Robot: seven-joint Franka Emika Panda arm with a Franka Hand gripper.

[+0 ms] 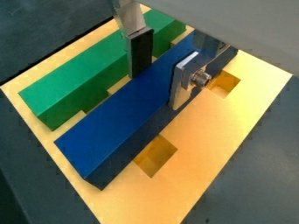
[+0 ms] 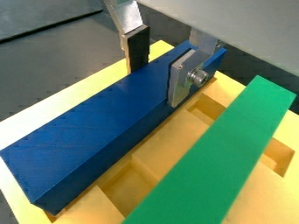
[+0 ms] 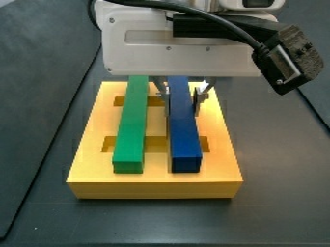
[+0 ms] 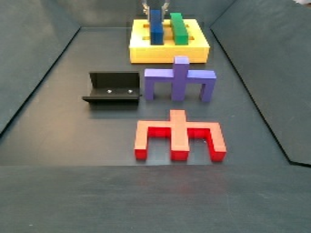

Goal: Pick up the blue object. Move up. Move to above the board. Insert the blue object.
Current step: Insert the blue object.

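Note:
The blue object (image 3: 184, 135) is a long blue bar lying along a groove of the yellow-orange board (image 3: 154, 181), level with the green bar (image 3: 131, 125) beside it. In both wrist views the bar (image 1: 117, 131) (image 2: 82, 149) runs between my fingers. My gripper (image 1: 160, 74) (image 2: 159, 68) straddles its far end. The dark pad (image 1: 140, 52) is against one side and the silver plate (image 1: 183, 83) against the other, so the gripper is shut on the bar. In a side view the gripper (image 3: 180, 92) sits low over the board's back edge.
Open square cutouts (image 1: 156, 156) (image 2: 222, 103) show in the board beside the bar. In a side view, a purple forked block (image 4: 180, 82), a red forked block (image 4: 180, 138) and the black fixture (image 4: 112, 89) stand on the dark floor in front of the board (image 4: 170, 55).

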